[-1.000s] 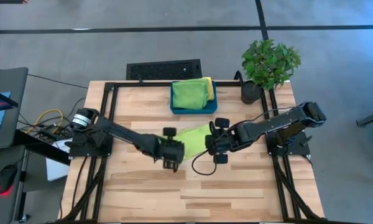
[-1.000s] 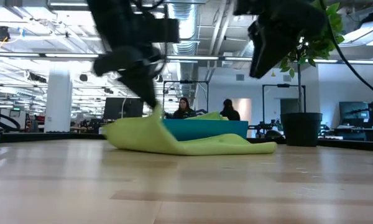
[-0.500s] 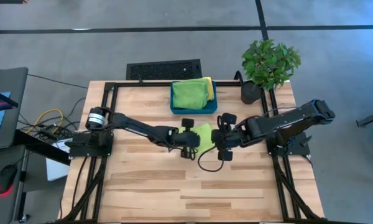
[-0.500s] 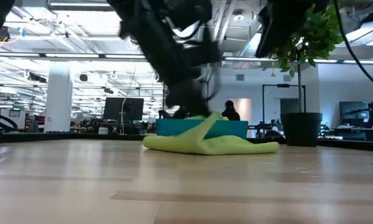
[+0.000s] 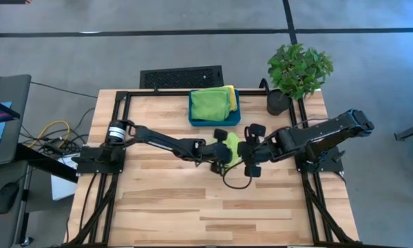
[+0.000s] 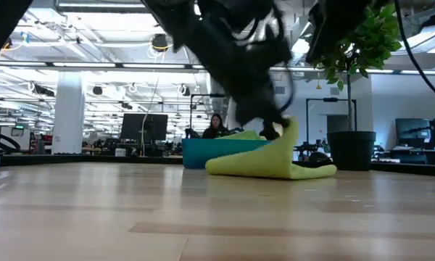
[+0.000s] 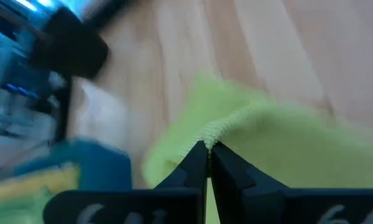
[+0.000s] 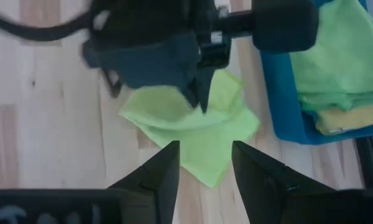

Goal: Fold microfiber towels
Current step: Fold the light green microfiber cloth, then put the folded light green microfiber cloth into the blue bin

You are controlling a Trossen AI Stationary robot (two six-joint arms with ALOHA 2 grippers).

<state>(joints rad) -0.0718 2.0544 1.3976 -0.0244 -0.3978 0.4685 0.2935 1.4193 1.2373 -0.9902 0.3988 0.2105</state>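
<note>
A lime green microfiber towel (image 5: 233, 142) lies mid-table, folded over itself, its lower layer flat on the wood (image 6: 261, 168). My left gripper (image 5: 227, 150) reaches in from the table's left and is shut on the towel's raised edge. My right gripper (image 5: 244, 151) hovers open just right of the towel and above it; in the right wrist view its fingers (image 8: 168, 168) stand apart over the cloth (image 8: 202, 140), touching nothing. More towels, green (image 5: 209, 103) and yellow (image 5: 230, 96), lie in the teal bin (image 5: 213, 123). My left gripper pinches the lime towel's hemmed edge (image 7: 222, 129) between its two fingertips (image 7: 198, 155). The fingers come slanting down from the table's left. The held edge (image 6: 290, 132) stands lifted above the table; the cloth slopes down from it to the part lying on the wood.
The teal bin stands at the table's far edge, just beyond the towel. A potted plant (image 5: 297, 72) stands at the far right corner. A black cable (image 5: 234, 180) loops below the right gripper. Bare wood spreads toward the near edge (image 5: 213, 220).
My left gripper has swept toward the table's right edge with the towel's left edge, rolling its wrist. That edge has been carried over the rest of the cloth, which has stayed on the table, so the towel is now folded over and narrower. My right gripper has drawn back right and upward.
</note>
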